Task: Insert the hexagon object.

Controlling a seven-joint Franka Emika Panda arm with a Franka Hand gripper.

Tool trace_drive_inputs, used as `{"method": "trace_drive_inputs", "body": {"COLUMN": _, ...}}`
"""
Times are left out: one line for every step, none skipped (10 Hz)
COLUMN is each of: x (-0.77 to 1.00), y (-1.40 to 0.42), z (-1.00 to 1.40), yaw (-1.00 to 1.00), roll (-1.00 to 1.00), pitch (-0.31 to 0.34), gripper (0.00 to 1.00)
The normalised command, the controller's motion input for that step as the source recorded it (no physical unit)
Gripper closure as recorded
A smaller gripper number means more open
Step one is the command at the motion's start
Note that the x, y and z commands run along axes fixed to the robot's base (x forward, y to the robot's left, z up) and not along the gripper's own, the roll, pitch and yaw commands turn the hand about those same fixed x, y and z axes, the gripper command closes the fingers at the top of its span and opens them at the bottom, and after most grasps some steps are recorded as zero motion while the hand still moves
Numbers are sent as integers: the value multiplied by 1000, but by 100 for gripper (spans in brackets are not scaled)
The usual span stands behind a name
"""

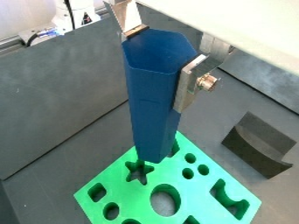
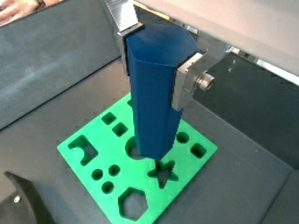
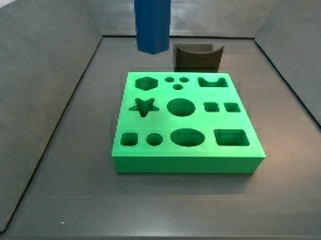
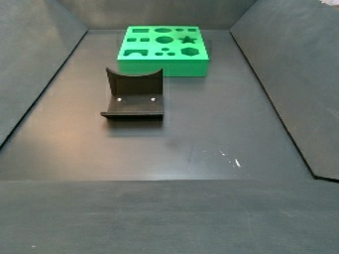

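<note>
My gripper (image 1: 162,61) is shut on the hexagon object (image 1: 152,114), a long bright blue faceted peg, and grips it near its upper end; both wrist views show this, with the gripper (image 2: 158,66) and the peg (image 2: 152,114) upright. The peg hangs above the green block (image 1: 126,194) with shaped holes, and its lower end lines up near the star hole (image 2: 163,172). In a side view the peg (image 3: 152,23) hangs clear above the far left part of the block (image 3: 189,164), with the fingers cut off by the frame edge. The hexagon hole (image 3: 145,82) is open.
A dark curved-top block (image 3: 198,56) stands just behind the green block and also shows in a side view (image 4: 133,94), apart from the green block (image 4: 166,67). Grey walls (image 3: 75,84) enclose the dark floor.
</note>
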Motion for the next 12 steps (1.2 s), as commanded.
{"method": "trace_drive_inputs", "body": {"x": -274, "y": 1000, "z": -1000, "yaw": 0, "roll": 11, "pitch": -90, "gripper": 100}}
{"method": "trace_drive_inputs", "body": {"x": -300, "y": 1000, "z": -1000, "yaw": 0, "roll": 19, "pitch": -87, "gripper": 100}}
{"method": "trace_drive_inputs", "body": {"x": -326, "y": 1000, "z": -1000, "yaw": 0, "roll": 0, "pitch": -51, "gripper": 100}}
{"method": "trace_drive_inputs", "body": {"x": -346, "y": 691, "z": -894, "yaw": 0, "roll": -39, "pitch": -117, "gripper": 100}}
{"method": "trace_drive_inputs", "body": {"x": -180, "y": 397, "z": -754, "yaw": 0, "roll": -69, "pitch": -116, "gripper": 100}}
{"method": "trace_drive_inputs", "body": {"x": 0, "y": 117, "z": -251, "yaw": 0, "roll": 0, "pitch": -21, "gripper": 100}}
{"method": "trace_drive_inputs", "body": {"x": 97, "y": -6, "z": -183, "yaw": 0, "roll": 0, "pitch": -9, "gripper": 100}}
{"method": "trace_drive_inputs", "body": {"x": 166, "y": -163, "z": -197, "yaw": 0, "roll": -57, "pitch": -40, "gripper": 100}}
{"method": "trace_drive_inputs", "body": {"x": 194, "y": -194, "z": -289, "yaw": 0, "roll": -37, "pitch": -36, "gripper": 100}}
{"method": "trace_drive_inputs", "body": {"x": 320, "y": -83, "z": -426, "yaw": 0, "roll": -44, "pitch": -30, "gripper": 100}}
{"method": "trace_drive_inputs", "body": {"x": 326, "y": 0, "z": -346, "yaw": 0, "roll": -53, "pitch": 0, "gripper": 100}}
{"method": "trace_drive_inputs", "body": {"x": 351, "y": 109, "z": -280, "yaw": -20, "roll": -43, "pitch": 0, "gripper": 100}}
